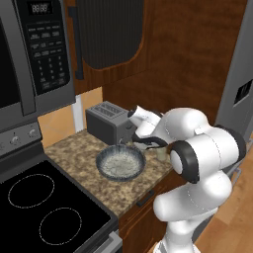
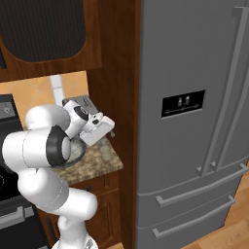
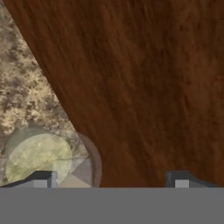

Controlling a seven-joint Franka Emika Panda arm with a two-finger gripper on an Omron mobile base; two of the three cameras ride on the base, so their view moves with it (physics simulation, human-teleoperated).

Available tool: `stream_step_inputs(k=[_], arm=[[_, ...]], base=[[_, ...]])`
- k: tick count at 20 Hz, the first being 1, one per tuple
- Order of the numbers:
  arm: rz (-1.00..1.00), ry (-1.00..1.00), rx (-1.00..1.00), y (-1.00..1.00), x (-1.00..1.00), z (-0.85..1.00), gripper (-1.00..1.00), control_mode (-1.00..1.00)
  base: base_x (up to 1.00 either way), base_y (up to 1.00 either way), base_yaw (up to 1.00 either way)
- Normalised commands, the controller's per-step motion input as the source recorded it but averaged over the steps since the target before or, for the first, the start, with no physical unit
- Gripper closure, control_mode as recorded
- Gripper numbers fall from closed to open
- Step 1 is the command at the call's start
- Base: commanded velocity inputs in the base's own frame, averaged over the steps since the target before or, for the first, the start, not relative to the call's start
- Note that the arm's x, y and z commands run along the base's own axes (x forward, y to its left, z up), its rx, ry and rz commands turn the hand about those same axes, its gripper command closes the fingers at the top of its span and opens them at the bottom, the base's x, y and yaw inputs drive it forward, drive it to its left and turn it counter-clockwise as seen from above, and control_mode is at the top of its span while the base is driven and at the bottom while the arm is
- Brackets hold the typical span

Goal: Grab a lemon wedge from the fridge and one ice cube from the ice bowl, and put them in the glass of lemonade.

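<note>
1. At far left, you are looking at a microwave [image 1: 34, 54] hanging over a black cooktop [image 1: 44, 207], neither being part of the job
2. Moving right along the granite counter [image 1: 74, 153], the ice bowl [image 1: 120, 163] is sitting just in front of a grey toaster [image 1: 106, 121], its speckled inside showing no single cube you could pick out
3. Your gripper [image 3: 109, 181] is hovering low over the counter's right end, jaws spread wide and holding nothing, as the two finger tips in the hand view are standing well apart with bare wood panel between them
4. The glass of lemonade [image 3: 41, 159] is standing just under the left finger tip, near the wooden side panel [image 3: 144, 87], and in the right base view it is showing as a pale tumbler [image 2: 105, 153] beside the bowl
5. Something looks to be lying in the yellowish drink, suggesting one item is already in, but you cannot be telling lemon from ice at this blur
6. At far right, the fridge [image 2: 194, 121] is standing with both doors shut
7. The white arm is hiding part of the glass in the left base view, so which half of the task is remaining cannot be settled
</note>
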Motion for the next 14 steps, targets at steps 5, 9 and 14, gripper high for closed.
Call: stream_step_inputs(k=[5,9,14], arm=[[-0.15,-0.02,0.01,0.00,-0.01,0.00,-1.00,-1.00],[-0.21,-0.06,0.04,0.00,0.00,0.01,-1.00,-1.00],[-0.25,-0.08,0.07,0.00,0.00,0.25,-1.00,-1.00]], base=[[0.00,0.00,0.00],[0.00,0.00,0.00],[0.00,0.00,0.00]])
